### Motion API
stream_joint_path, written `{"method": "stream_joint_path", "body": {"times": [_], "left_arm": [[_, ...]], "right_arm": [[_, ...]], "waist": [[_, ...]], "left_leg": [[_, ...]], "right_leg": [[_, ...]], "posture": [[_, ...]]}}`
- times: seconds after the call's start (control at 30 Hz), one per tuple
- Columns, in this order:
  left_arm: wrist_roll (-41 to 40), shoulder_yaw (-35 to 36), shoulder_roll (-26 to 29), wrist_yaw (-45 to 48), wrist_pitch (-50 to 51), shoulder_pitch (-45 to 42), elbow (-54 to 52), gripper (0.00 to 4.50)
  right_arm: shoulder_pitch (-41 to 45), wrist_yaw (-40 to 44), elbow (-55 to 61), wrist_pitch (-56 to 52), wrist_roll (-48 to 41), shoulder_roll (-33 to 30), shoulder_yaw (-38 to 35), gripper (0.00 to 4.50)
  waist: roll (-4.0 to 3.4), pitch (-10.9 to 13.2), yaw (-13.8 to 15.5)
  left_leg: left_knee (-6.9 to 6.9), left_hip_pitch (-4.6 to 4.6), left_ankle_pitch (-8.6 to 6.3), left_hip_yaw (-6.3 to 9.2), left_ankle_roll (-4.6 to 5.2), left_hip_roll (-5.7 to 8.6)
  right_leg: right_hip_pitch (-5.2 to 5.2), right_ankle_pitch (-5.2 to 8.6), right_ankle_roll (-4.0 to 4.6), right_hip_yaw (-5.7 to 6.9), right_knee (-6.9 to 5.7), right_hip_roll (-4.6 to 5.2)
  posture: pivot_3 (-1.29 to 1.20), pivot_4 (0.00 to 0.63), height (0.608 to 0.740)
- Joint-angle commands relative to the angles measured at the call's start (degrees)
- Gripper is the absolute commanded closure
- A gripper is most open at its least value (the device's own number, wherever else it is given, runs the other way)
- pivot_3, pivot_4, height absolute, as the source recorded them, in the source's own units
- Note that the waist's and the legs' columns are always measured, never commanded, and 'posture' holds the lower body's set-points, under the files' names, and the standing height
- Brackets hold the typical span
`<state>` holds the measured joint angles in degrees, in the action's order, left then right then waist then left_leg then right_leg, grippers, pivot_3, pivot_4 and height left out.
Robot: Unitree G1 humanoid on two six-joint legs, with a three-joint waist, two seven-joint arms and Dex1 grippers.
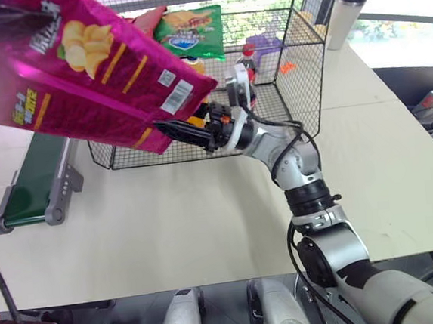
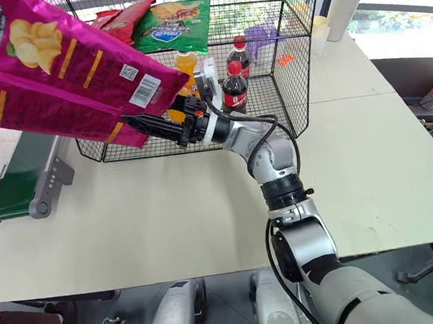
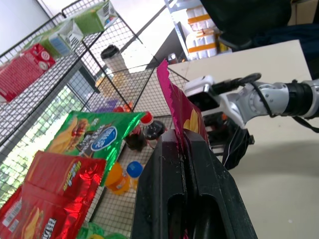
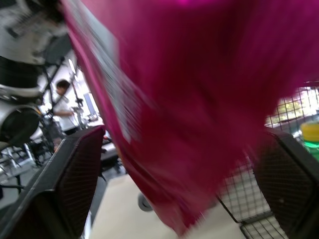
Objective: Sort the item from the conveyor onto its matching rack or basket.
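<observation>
Left gripper (image 3: pixel 187 164) has its fingers pressed together on the top edge of the magenta chip bag (image 1: pixel 80 75), holding it aloft just in front of the wire cage (image 1: pixel 298 56) and above the conveyor (image 1: pixel 40 177). Right gripper (image 2: pixel 133 124), fingers spread, straddles the bag's lower corner without a clear hold. The bag's long axis slants down toward the cage; both hands are at it.
</observation>
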<state>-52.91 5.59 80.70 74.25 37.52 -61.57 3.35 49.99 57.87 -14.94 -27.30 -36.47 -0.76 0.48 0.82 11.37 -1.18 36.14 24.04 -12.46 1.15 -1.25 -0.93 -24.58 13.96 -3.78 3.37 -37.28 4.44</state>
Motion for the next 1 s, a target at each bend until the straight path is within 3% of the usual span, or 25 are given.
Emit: {"method": "stream_joint_path", "body": {"times": [0.03, 0.2, 0.47, 0.5, 0.57, 0.7, 1.0], "left_arm": [[3.2, 1.6, -0.4, 0.7, 0.7, -2.2, 1.3, 4.5], [6.1, 2.7, -2.3, 0.5, 1.3, -3.0, 2.8, 4.5], [9.3, 5.9, -2.4, 0.3, 2.5, 3.1, 3.3, 4.5], [10.0, 6.7, -2.3, -0.6, 2.7, 4.2, 4.0, 4.08], [10.8, 8.6, -2.3, -1.4, 2.3, 6.6, 4.7, 3.69], [13.1, 12.4, -3.4, -4.8, 0.0, 9.9, 6.1, 2.1], [10.9, 19.3, -7.7, -7.1, 0.8, 14.0, 4.9, 2.1]], "right_arm": [[0.7, 1.1, 3.4, -0.9, -3.0, 1.3, -0.4, 1.74], [-0.8, 1.7, 5.8, -1.8, -2.3, 0.6, 1.3, 4.4], [-1.8, -1.6, 9.8, -4.1, -3.8, -2.4, -1.4, 4.4], [-2.0, -2.3, 10.8, -4.5, -4.0, -3.3, -2.1, 4.5], [-2.6, -3.6, 12.9, -5.2, -4.4, -5.1, -3.1, 4.5], [-3.8, -6.4, 16.4, -6.5, -5.0, -8.2, -4.8, 4.5], [-8.5, -12.4, 25.4, -10.3, -6.9, -15.7, -8.3, 4.5]], "waist": [[0.0, 0.0, 0.0], [0.0, 0.0, 0.1], [0.02, 0.0, 0.1], [0.02, 0.0, 0.1], [0.03, 0.0, 0.2], [0.05, 0.0, 0.3], [0.05, 0.0, 0.4]], "left_leg": [[0.01, 0.0, 0.0, 0.0, 0.0, 0.0], [0.03, 0.0, 0.0, -0.01, 0.0, 0.0], [0.04, -0.01, 0.0, -0.03, 0.0, 0.0], [0.04, -0.01, 0.0, -0.03, 0.0, 0.0], [0.03, -0.03, 0.0, -0.04, 0.0, 0.0], [0.05, -0.02, 0.0, -0.06, 0.0, 0.0], [0.05, -0.04, 0.0, -0.1, 0.0, 0.01]], "right_leg": [[0.0, 0.0, 0.0, -0.01, 0.0, 0.0], [-0.01, 0.0, 0.0, -0.03, -0.03, 0.0], [-0.01, 0.0, -0.01, -0.07, -0.05, 0.01], [-0.01, 0.0, 0.0, -0.06, -0.05, 0.01], [-0.01, 0.0, 0.0, -0.07, -0.08, 0.01], [-0.01, 0.0, -0.01, -0.07, -0.08, 0.02], [-0.01, -0.01, -0.01, -0.08, -0.08, 0.06]], "posture": [[0.0, 0.15, 0.74], [0.0, 0.15, 0.74], [0.0, 0.15, 0.74], [0.0, 0.15, 0.74], [0.0, 0.15, 0.74], [0.0, 0.15, 0.74], [0.0, 0.15, 0.74]]}}
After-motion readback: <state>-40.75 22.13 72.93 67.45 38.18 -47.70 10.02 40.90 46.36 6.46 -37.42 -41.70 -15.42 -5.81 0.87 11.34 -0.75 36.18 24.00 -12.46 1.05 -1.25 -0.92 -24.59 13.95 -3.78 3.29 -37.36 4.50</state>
